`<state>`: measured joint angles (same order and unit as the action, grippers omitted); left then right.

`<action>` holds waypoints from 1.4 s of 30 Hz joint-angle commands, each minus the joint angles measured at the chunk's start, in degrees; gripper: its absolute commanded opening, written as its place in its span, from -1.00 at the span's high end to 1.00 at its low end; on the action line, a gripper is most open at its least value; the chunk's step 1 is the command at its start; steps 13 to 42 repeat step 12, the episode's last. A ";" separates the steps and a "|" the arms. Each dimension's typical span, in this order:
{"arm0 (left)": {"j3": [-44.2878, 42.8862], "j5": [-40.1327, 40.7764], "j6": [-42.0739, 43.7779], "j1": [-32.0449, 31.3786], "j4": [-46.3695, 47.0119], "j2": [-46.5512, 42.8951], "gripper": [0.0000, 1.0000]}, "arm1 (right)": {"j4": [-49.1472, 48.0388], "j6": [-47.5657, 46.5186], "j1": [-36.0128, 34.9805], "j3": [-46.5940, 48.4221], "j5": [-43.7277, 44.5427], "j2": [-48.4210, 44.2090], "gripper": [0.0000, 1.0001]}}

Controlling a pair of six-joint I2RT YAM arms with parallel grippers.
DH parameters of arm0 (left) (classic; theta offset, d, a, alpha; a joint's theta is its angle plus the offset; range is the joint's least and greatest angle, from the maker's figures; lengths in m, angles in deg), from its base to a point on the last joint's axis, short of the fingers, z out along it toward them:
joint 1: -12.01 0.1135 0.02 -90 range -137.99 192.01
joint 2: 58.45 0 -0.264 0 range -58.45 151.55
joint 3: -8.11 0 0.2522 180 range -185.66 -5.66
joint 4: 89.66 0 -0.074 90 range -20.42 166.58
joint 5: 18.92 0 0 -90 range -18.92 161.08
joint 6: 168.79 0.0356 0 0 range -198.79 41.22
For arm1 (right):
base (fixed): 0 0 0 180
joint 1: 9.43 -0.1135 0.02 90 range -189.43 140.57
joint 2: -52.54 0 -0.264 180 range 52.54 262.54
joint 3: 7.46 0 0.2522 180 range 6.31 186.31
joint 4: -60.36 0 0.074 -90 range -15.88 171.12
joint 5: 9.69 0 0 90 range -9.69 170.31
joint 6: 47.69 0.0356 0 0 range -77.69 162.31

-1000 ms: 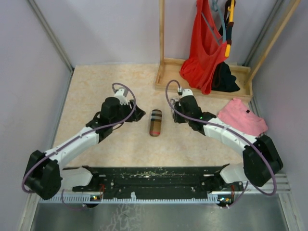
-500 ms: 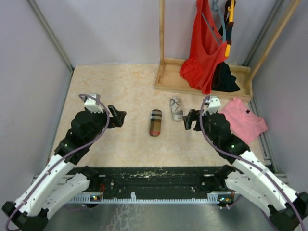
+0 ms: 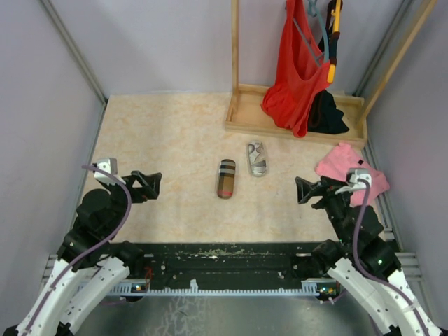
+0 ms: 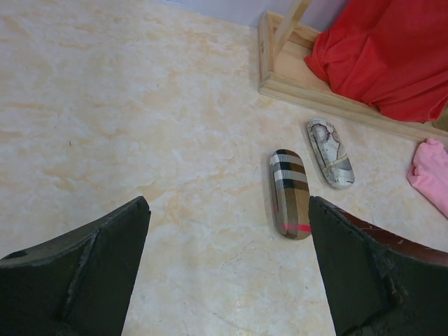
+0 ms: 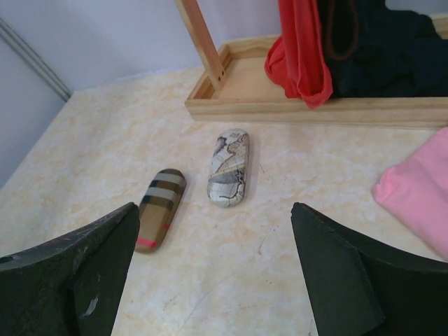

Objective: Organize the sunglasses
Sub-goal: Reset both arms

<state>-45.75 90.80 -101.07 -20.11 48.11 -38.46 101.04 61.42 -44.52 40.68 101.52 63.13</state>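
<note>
sunglasses not visible, striped case (image 3: 226, 178) and grey case (image 3: 257, 158) closed

Left jaws, right jaws spread; striped case (image 3: 226, 178) between.

Left gripper (image 3: 150, 186) and right gripper (image 3: 306, 190) gape empty.

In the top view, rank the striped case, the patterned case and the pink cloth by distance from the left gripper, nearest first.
1. The striped case, to the right of the left gripper, mid-scene.
2. The patterned case, just past it, farther right and back.
3. The pink cloth, at the far right.
</note>
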 commanded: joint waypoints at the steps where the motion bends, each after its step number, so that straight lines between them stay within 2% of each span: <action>1: 0.71 1.28 -0.32 -0.31 -0.62 -0.28 -0.99 | -0.21 1.34 -0.06 -1.36 4.04 -7.78 -0.79; 12: -0.14 1.04 -0.22 -0.24 -1.36 2.53 -0.99 | -1.82 0.18 -0.06 -2.82 3.31 -8.57 -0.82; 42: -0.14 1.04 -0.22 -0.24 -1.36 2.53 -0.99 | -1.82 0.18 -0.06 -2.82 3.31 -8.57 -0.82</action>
